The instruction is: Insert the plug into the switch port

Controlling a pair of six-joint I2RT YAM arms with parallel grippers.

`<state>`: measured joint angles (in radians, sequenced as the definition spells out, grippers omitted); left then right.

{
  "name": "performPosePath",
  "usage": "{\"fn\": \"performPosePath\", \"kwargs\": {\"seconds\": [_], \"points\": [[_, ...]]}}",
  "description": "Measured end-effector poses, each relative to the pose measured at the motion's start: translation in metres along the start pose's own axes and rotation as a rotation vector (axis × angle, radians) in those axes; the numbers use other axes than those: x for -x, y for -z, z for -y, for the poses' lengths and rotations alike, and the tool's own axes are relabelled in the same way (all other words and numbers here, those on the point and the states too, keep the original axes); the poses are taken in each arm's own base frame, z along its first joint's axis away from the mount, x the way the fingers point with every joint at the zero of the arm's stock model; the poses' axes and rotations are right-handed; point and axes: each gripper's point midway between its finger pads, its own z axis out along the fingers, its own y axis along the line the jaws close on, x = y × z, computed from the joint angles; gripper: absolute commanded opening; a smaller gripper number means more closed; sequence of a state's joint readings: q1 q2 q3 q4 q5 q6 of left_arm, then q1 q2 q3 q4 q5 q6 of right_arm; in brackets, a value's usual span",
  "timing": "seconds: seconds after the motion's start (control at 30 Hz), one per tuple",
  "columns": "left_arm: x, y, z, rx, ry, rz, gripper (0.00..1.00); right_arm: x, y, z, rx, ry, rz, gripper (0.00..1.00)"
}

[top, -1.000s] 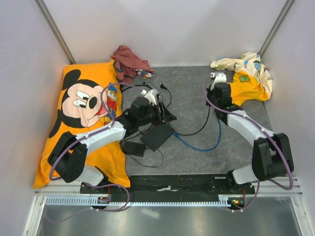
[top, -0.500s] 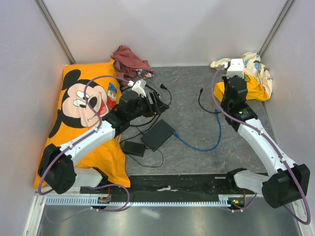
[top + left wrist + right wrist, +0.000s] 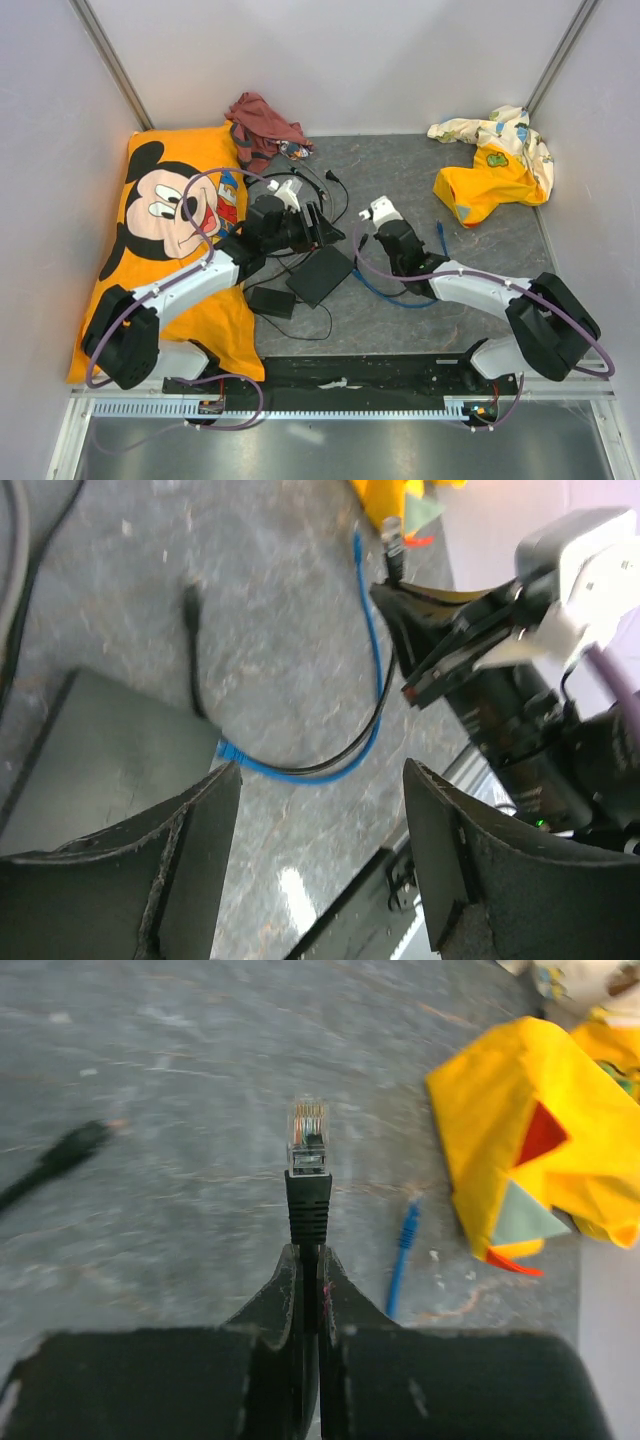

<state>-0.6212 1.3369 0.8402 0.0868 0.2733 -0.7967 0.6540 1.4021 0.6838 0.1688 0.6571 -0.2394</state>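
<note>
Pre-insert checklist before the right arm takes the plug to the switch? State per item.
1. Plug gripped: ok. The right gripper is shut on its base, with the plug sticking out past the fingertips.
2. Plug aimed at switch: not ok. The switch is absent from the right wrist view, and a yellow cloth lies ahead.
3. Free port located: cannot tell. No view shows the sockets.
4. Switch braced: not ok. The left gripper is open near it, holding nothing.
5. Path clear: not ok. A blue cable loops between the switch and the right gripper.
</note>
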Motion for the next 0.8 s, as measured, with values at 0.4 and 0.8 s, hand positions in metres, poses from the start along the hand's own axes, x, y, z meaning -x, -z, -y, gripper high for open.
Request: {"fn": "performPosePath", "kwargs": {"seconds": [0.4, 0.8], "points": [[-0.019, -0.028, -0.005, -0.041, 0.119, -0.065, 0.70, 0.019, 0.043, -0.061, 0.277, -0.029, 0.197, 0.08], [-0.029, -0.055, 0.021, -0.109, 0.198, -0.115, 0.65, 0.019, 0.056, -0.077, 0.379, -0.043, 0.237, 0.09]]}}
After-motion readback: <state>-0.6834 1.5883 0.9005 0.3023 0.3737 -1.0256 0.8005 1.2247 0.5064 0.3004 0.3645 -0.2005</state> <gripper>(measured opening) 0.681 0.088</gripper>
